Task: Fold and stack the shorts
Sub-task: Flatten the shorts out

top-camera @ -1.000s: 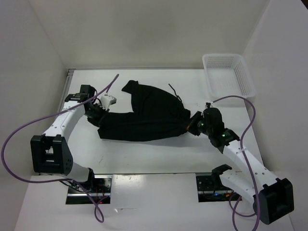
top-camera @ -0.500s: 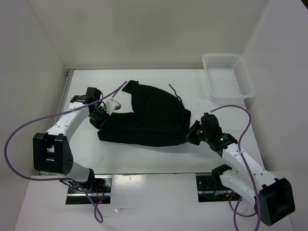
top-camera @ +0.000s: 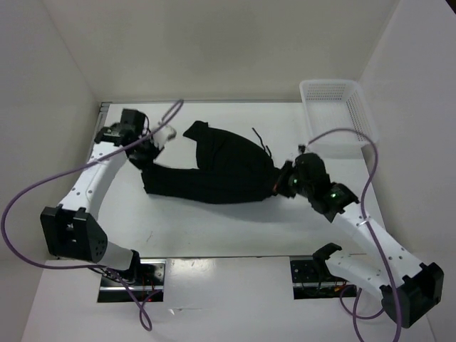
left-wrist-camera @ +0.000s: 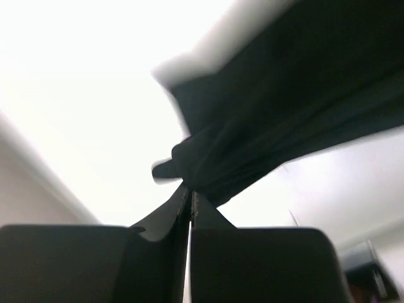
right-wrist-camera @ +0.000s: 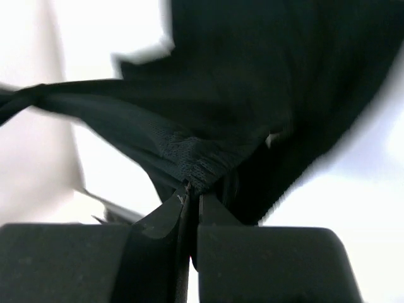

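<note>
1 white mesh basket [top-camera: 329, 81] sits at the table's [top-camera: 214, 228] 2 o'clock corner, apart from the 1 pair of black shorts [top-camera: 221, 171] stretched across the middle. The 2 grippers, left gripper [top-camera: 146, 162] at 9 o'clock and right gripper [top-camera: 280, 187] at 3, have jaws pinched on the fabric ends. Bare table lies toward 6 o'clock, and walls border 9, 12 and 3.

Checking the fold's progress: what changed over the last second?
Both arms dipped toward the near edge, then swung back toward the far side, dragging the shorts along; the cloth now lies narrower, its near edge farther from the bases. The left gripper and right gripper stayed shut on the shorts' ends. The white basket did not move.
</note>
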